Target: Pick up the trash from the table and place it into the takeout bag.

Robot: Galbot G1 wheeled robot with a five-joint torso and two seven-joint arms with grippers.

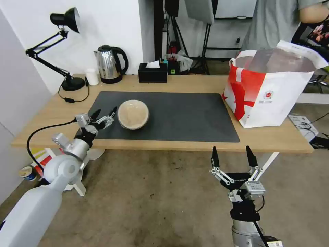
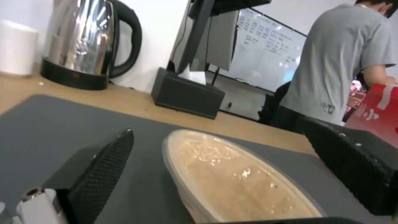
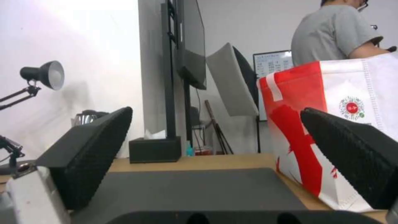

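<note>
A round beige lidded takeout bowl [image 1: 133, 114] sits on the dark grey mat [image 1: 178, 113], left of centre in the head view, on the light-wood desk [image 1: 274, 139]. The left gripper [image 1: 104, 114] is at the lower left of that frame, just beside the bowl's left edge, its jaws spread open and not touching the bowl. In the left wrist view the bowl's clear lid [image 2: 232, 180] lies between the two black fingers [image 2: 104, 168], with a gap on each side.

The right gripper [image 1: 233, 157] hangs at the lower centre-right of the head view, in front of the desk's near edge and above the floor, its jaws wide open and holding nothing.

The takeout bag [image 1: 270, 94], white with red patches and a small round red logo, stands open at the right end of the desk, well apart from the bowl. Along the back edge stand a steel kettle [image 1: 109, 64], a black tissue box [image 1: 153, 72] and a black desk lamp [image 1: 65, 20].
</note>
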